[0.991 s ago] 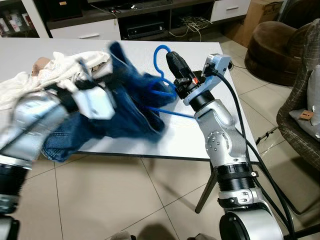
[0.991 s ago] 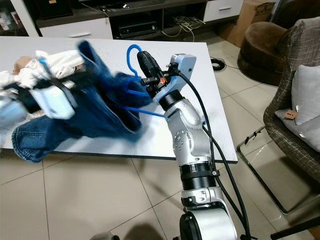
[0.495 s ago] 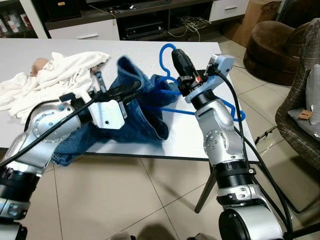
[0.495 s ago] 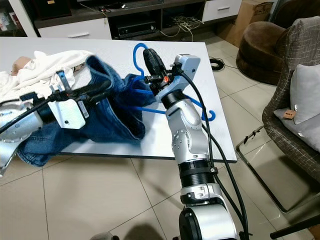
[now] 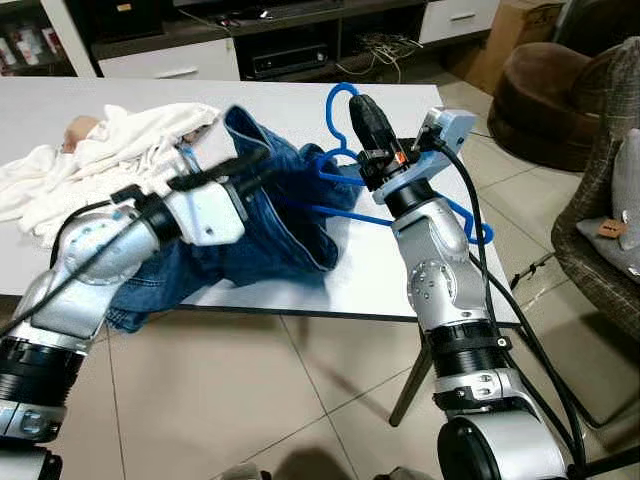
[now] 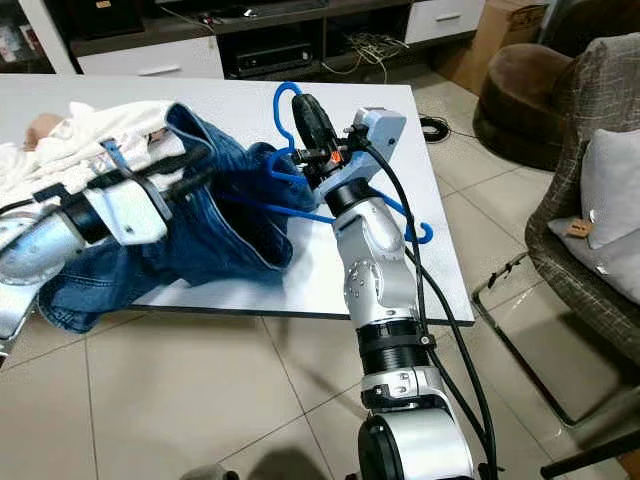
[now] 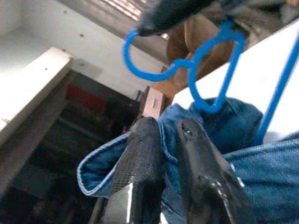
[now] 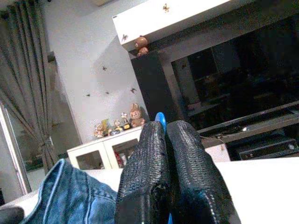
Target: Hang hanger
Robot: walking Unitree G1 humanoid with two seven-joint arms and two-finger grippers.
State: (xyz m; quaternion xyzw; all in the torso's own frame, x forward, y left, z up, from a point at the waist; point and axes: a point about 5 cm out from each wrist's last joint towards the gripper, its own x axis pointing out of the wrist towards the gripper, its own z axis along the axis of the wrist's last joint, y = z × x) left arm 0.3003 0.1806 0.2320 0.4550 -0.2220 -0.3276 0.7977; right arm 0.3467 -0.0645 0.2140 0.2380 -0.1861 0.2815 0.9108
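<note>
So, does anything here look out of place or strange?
Yes. The jeans are bunched over the blue hanger, not hung straight. The left gripper pinches their waistband; the right gripper clamps the hanger near its hook. A white cloth lies crumpled on the table.

No lettering, brand, number or sign can be read in any of these views. The small tan tag on the grey cushion beside the worktop carries a dark mark, but it is too small to make out.
</note>
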